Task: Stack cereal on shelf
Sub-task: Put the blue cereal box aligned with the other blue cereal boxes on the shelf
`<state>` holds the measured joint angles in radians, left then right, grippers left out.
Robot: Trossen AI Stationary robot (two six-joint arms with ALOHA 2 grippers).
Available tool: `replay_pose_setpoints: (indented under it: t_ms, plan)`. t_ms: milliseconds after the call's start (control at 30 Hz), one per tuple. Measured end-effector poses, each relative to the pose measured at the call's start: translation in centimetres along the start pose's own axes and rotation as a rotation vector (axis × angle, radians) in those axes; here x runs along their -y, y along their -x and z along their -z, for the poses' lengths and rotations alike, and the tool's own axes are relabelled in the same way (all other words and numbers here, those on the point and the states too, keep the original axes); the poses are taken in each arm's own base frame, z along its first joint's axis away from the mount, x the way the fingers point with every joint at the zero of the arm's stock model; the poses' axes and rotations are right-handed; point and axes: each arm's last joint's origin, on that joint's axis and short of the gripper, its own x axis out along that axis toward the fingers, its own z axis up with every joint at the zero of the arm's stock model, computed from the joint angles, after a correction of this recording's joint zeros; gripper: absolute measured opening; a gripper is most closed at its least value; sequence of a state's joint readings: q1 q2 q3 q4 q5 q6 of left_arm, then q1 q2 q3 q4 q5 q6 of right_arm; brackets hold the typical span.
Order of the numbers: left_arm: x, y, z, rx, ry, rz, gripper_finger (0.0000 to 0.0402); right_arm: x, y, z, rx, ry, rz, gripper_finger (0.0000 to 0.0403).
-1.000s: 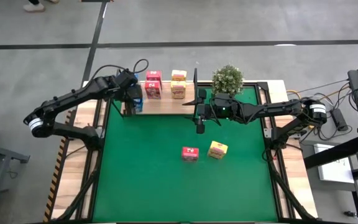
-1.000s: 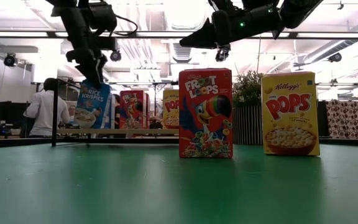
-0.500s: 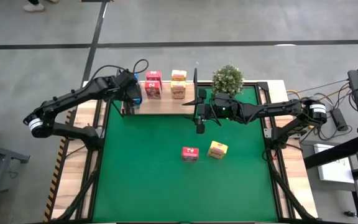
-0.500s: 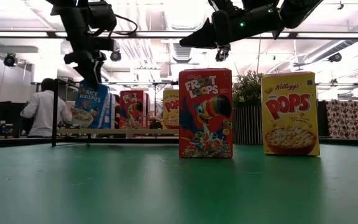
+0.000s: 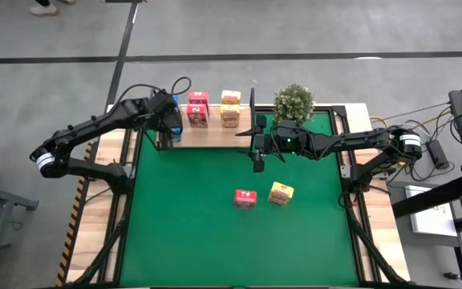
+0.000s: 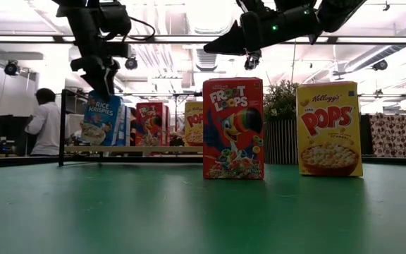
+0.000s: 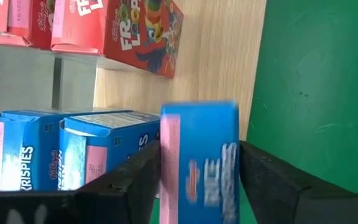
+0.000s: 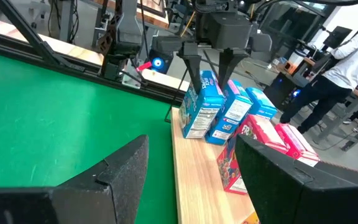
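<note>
- Nine cereal boxes show from above or from the wrists: three blue, three pink-red, three yellow.
- Three blue boxes (image 8: 225, 112) stand at the left end of the shelf (image 5: 215, 133), along the mat's (image 5: 191, 233) far edge.
- Two pink-red boxes (image 5: 198, 109) and the yellow ones (image 5: 230, 108) sit mid-shelf.
- One pink-red box (image 5: 245, 197) and one yellow box (image 5: 281, 193) stand near the mat's centre.
- The left gripper (image 5: 171, 122) straddles the top of the nearest blue box (image 7: 199, 162), a finger close on each side; gripping or let go, it cannot be told.
- The right gripper (image 5: 253, 143) hovers spread and empty near the shelf's right end, beside the plant (image 5: 293, 102).
</note>
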<state>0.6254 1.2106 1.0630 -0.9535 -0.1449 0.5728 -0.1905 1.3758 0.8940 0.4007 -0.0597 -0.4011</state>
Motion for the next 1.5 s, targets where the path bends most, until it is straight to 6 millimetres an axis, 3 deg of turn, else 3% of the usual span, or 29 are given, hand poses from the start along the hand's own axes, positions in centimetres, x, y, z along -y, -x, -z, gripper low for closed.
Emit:
replay_pose_setpoints:
  t_ms: [300, 533, 800, 967, 1267, 1500]
  plan:
    - [0.0, 0.0, 0.1, -0.015, -0.006, -0.005, 0.0228, 0.0, 0.0, 0.0, 0.0, 0.0, 0.0, 0.0231]
    - [0.0, 0.3, 0.0, -0.008, 0.006, -0.008, 0.0228, 0.0, 0.0, 0.0, 0.0, 0.0, 0.0, 0.0231]
    - [-0.8, 2.2, -1.1, 0.065, 0.047, -0.027, 0.0228, 0.0, 0.0, 0.0, 0.0, 0.001, 0.0, 0.0231]
    - [-0.1, 2.8, -1.5, 0.066, 0.058, -0.005, 0.0227, 0.0, 0.0, 0.0, 0.0, 0.002, 0.0, 0.0231]
    - [2.8, 2.6, -1.5, -0.002, 0.015, 0.089, 0.0156, 0.0, 0.0, 0.0, 0.0, 0.003, 0.0, 0.0231]
    - [2.8, 2.5, -1.4, -0.027, 0.041, 0.037, 0.0079, 0.0, 0.0, 0.0, 0.0, 0.003, 0.0, 0.0231]
